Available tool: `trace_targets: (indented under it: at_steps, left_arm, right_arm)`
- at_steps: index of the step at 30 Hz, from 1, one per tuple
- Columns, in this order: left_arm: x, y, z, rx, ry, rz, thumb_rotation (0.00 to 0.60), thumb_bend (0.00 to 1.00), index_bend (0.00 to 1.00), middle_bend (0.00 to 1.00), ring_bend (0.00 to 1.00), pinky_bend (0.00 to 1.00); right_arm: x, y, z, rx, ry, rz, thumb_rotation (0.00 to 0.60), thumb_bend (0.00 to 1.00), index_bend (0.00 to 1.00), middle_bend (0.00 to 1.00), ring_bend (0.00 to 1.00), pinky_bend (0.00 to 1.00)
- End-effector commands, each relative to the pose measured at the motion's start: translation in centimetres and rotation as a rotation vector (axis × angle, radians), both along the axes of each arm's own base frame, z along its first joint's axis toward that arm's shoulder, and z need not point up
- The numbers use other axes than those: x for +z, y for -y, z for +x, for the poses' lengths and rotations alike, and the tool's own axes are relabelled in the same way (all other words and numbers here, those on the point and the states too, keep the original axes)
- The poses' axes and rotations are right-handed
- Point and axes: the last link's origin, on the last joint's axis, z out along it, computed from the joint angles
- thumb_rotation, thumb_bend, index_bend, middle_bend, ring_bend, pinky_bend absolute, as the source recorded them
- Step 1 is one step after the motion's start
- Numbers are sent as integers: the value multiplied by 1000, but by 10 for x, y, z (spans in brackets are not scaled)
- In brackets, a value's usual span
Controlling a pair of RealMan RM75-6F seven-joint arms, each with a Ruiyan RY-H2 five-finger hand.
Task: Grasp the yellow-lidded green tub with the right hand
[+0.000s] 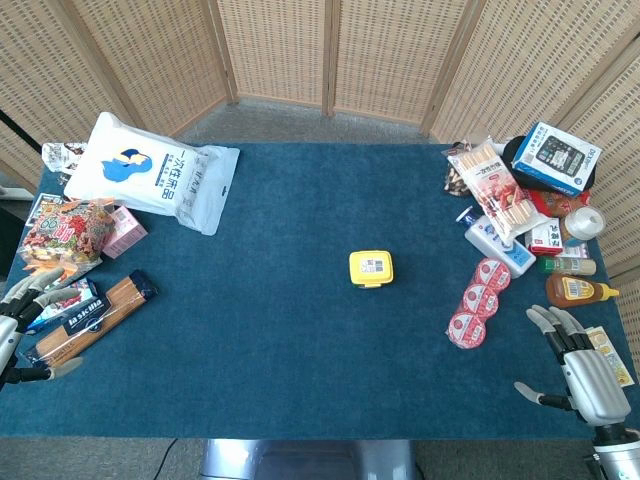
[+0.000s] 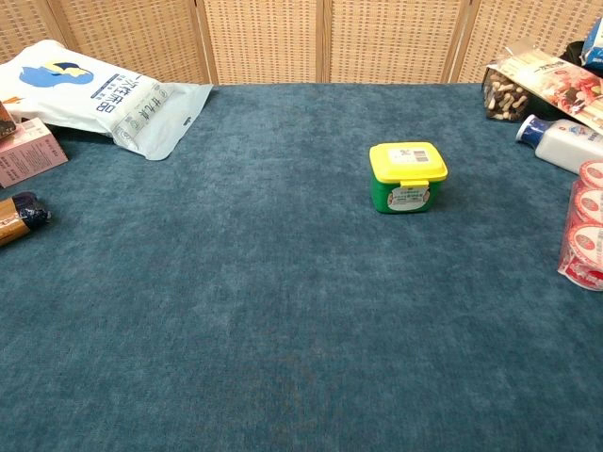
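The green tub with a yellow lid (image 1: 371, 268) stands upright near the middle of the blue table; the chest view shows its green wall and label (image 2: 407, 177). My right hand (image 1: 580, 365) rests at the table's near right corner, fingers spread and holding nothing, well to the right of the tub and nearer than it. At the near left edge my left hand (image 1: 22, 320) lies with its fingers apart and nothing in it. Neither hand appears in the chest view.
A strip of red-lidded cups (image 1: 479, 301) lies between the tub and my right hand. Bottles, snack packs and a box (image 1: 556, 155) crowd the right side. A white bag (image 1: 152, 172), snack packets (image 1: 66, 232) and a pasta box (image 1: 92, 318) sit on the left.
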Motion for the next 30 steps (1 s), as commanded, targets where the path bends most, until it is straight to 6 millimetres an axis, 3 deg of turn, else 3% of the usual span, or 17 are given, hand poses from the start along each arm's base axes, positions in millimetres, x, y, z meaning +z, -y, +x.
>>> trace_targets:
  at_steps: [1, 6, 11, 15, 21, 30]
  left_arm:
    - [0, 0, 1, -5, -4, 1, 600, 0, 226, 0, 0, 0]
    - [1, 0, 2, -12, 5, 6, 600, 0, 226, 0, 0, 0]
    - [1, -4, 0, 1, 8, 5, 600, 0, 225, 0, 0, 0]
    - [1, -6, -2, 8, 10, 2, 600, 0, 226, 0, 0, 0]
    - [0, -8, -3, 14, 10, -1, 600, 0, 226, 0, 0, 0]
    - [-2, -13, -11, 50, -1, -15, 600, 0, 226, 0, 0, 0]
  right_arm:
    - [0, 0, -1, -2, 2, 3, 600, 0, 0, 0, 0, 0]
    - [-8, 7, 0, -1, 3, 20, 600, 0, 0, 0, 0, 0]
    - [-28, 33, 17, 58, -38, 60, 600, 0, 0, 0, 0, 0]
    - [-39, 63, 43, 112, -73, 83, 600, 0, 0, 0, 0, 0]
    - [-61, 107, 99, 198, -119, 123, 600, 0, 0, 0, 0, 0]
    - [-116, 164, 178, 207, -171, 263, 600, 0, 0, 0, 0, 0]
